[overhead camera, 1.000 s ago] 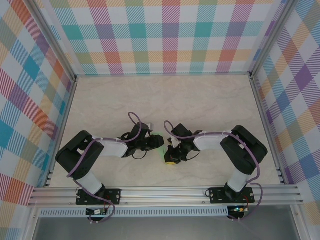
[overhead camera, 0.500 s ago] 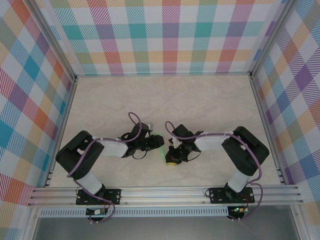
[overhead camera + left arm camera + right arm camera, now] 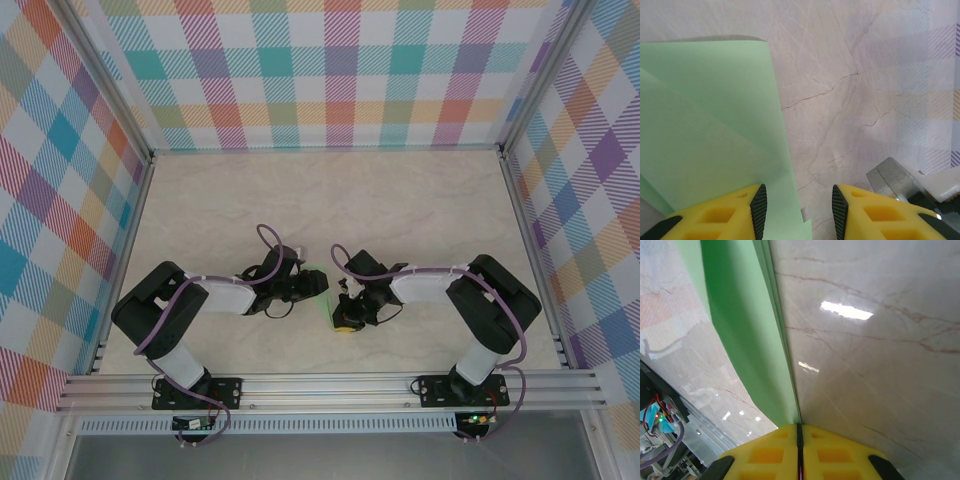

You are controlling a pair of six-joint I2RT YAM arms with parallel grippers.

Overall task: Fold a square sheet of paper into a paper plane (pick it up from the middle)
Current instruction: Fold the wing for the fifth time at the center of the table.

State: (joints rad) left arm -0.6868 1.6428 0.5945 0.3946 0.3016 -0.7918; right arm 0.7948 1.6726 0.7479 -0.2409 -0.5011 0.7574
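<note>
Lying folded on the marble-patterned table (image 3: 865,75), the pale green sheet of paper (image 3: 705,125) sits near the middle of the table's near half, between the two arms' tips. From the left wrist camera, it fills the left side of the picture. One layer is folded over another, so a slanting crease crosses it, and its long right edge runs down toward the camera.

That edge ends in the gap of the left gripper (image 3: 799,210). Its yellow fingers (image 3: 725,215) stand apart, one resting over the paper and the other over bare table. Whether they touch the sheet cannot be told.

The right gripper (image 3: 800,432) has its yellow fingers pressed tightly together, pinching the paper's edge. From the right wrist camera, the green sheet (image 3: 745,340) rises out of that pinch as a long strip running up and to the left. Thin stacked layers show along its right edge.

From overhead, both arms bend inward from their bases at the near rail, and their black wrists almost meet. Walls of pastel plaid (image 3: 340,70) enclose the table on three sides.
</note>
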